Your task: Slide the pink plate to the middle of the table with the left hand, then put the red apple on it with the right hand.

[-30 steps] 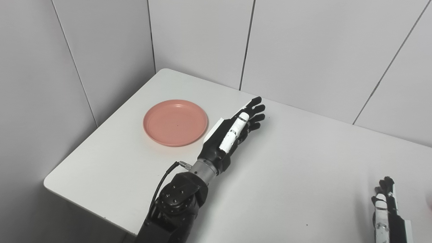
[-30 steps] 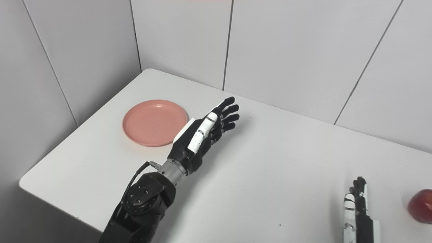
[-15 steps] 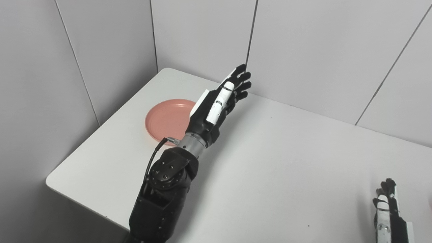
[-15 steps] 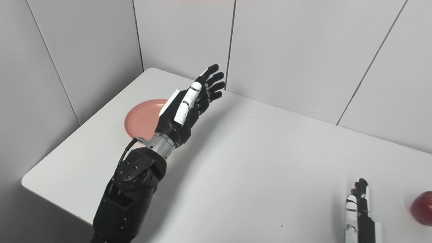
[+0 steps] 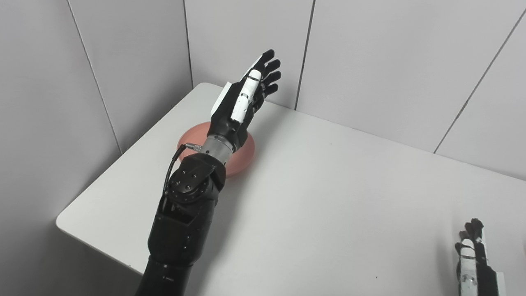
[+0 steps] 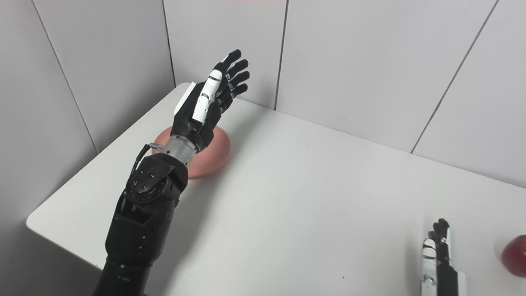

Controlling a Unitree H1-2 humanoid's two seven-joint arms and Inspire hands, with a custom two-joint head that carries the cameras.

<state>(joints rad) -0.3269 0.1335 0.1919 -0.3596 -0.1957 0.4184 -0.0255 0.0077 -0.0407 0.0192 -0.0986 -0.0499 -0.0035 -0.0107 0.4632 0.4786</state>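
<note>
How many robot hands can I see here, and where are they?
2. The left hand is raised, fingers apart, over the far left corner above the pink plate. The right hand rests at the near right edge, beside the apple.

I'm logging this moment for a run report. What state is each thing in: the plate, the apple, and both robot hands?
Pink plate: flat on the table near the far left corner, empty, partly hidden behind the left arm.
Red apple: on the table at the right edge, untouched.
Left robot hand: open, raised above the plate, holding nothing.
Right robot hand: low over the table beside the apple, fingers straight, holding nothing.
Table: white, level.
</note>
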